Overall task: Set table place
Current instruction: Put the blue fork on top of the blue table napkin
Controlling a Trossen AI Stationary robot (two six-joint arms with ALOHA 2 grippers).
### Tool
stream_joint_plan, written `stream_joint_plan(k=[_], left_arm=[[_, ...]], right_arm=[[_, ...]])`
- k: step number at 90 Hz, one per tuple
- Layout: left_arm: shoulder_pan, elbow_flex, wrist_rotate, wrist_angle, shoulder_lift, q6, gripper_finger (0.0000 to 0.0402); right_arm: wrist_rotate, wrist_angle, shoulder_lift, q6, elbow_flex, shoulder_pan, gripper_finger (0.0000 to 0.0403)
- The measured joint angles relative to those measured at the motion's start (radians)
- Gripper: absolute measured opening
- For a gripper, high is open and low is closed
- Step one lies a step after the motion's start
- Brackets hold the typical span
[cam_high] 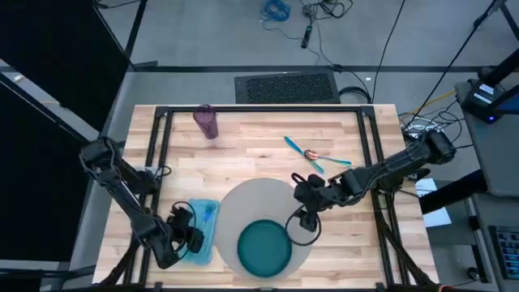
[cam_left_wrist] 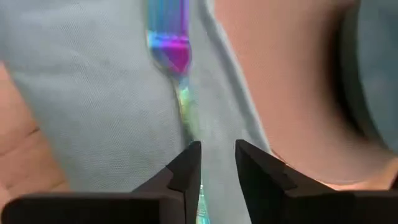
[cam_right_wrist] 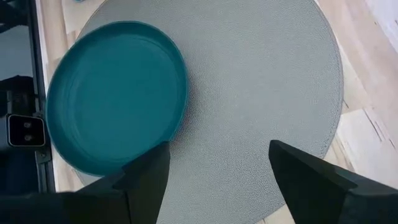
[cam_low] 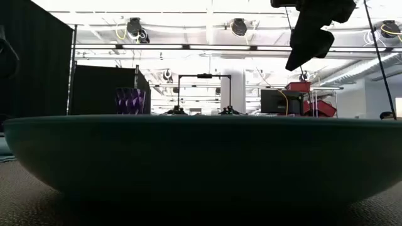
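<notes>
Left gripper (cam_left_wrist: 216, 163) low over the napkin (cam_high: 200, 229), jaws nearly together with a narrow gap; a piece of cutlery (cam_left_wrist: 176, 74) lies on the cloth running out ahead of that gap. Right gripper (cam_right_wrist: 217, 165) above the mat (cam_high: 259, 203), jaws wide apart, empty; plate (cam_right_wrist: 115, 93) just ahead of one finger. Cup (cam_high: 206, 121) and two more utensils (cam_high: 316, 156) well apart on the table (cam_high: 259, 142).

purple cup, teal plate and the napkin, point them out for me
purple cup (cam_high: 206, 121), high view, middle of its side.
teal plate (cam_right_wrist: 115, 93), right wrist view, centre of its inner face.
napkin (cam_left_wrist: 93, 87), left wrist view, bare cloth beside the cutlery piece.
</notes>
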Motion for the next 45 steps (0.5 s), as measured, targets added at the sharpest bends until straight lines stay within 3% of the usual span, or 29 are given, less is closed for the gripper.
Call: stream_joint_plan(k=[30, 45], left_arm=[[0.000, 0.000, -0.047, -0.010, -0.057, 0.027, 0.0084], [0.011, 0.000, -0.147, -0.007, -0.057, 0.026, 0.0084]], right_arm=[[0.001, 0.016, 0.000, -0.004, 0.000, 0.007, 0.0258], [0.001, 0.028, 0.000, -0.019, 0.000, 0.012, 0.0258]])
